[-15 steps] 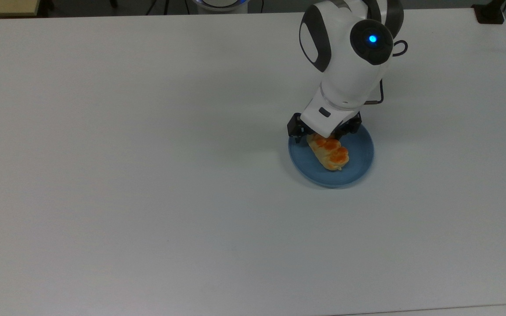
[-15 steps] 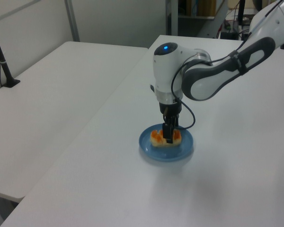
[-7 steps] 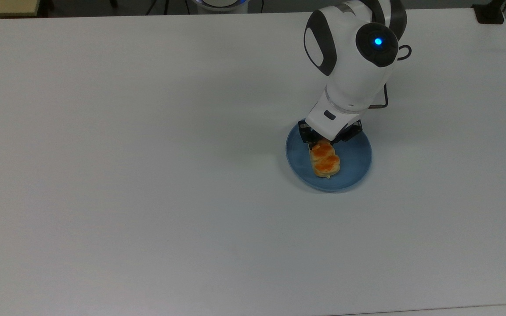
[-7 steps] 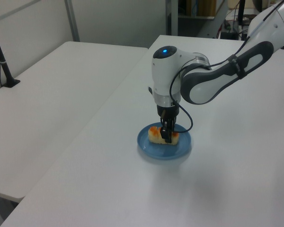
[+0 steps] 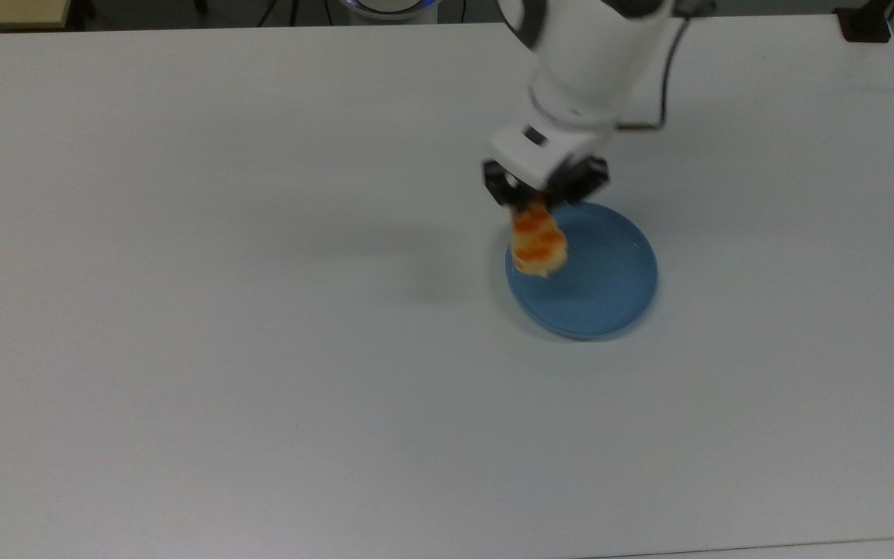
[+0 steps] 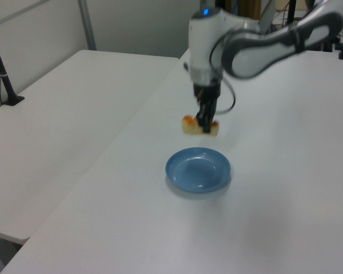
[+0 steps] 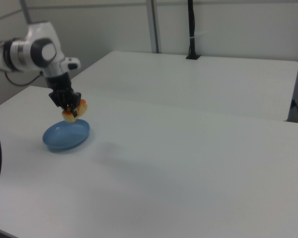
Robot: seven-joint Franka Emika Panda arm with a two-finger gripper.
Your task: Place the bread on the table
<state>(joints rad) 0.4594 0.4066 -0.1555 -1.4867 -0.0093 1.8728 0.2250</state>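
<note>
Gripper (image 6: 206, 124) fingers clamped across the bread (image 6: 199, 126) mid-length, so it hangs level in the air above the blue plate (image 6: 198, 170), clear of its rim. Next, I'd guess: carry to bare table (image 5: 261, 310) on the top view's left, lower, release.

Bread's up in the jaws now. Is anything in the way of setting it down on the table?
Only the blue plate lies under the held bread. The table around the plate is bare, so nothing visible blocks a move sideways and down.
</note>
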